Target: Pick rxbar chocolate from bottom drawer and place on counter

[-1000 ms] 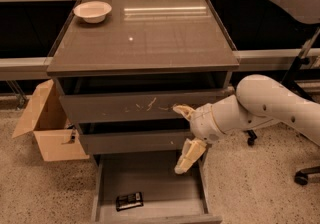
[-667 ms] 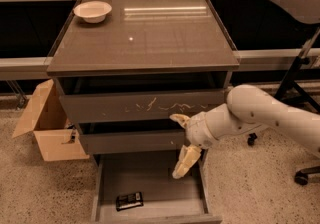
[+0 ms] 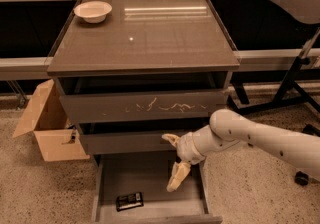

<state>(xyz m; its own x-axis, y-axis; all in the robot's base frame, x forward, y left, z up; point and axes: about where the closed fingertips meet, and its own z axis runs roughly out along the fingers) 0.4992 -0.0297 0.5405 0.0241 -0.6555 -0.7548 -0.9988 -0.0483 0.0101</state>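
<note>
Hovering over the right side of the pulled-out bottom drawer (image 3: 150, 180), the gripper (image 3: 168, 163) has its fingers spread wide and holds nothing. The rxbar (image 3: 129, 201) lies flat on the drawer floor near the front left, apart from the gripper. A bowl (image 3: 93, 11) sits at the worktop's (image 3: 150, 38) back left corner.

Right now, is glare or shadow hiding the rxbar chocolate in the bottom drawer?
Camera view: the rxbar chocolate lies in the shaded bottom drawer, dim but distinct. Camera view: glare streaks sit only on the counter, toward its back edge, right of the bowl. Camera view: the tool hangs open over the drawer, right of the packet, not covering it.
</note>
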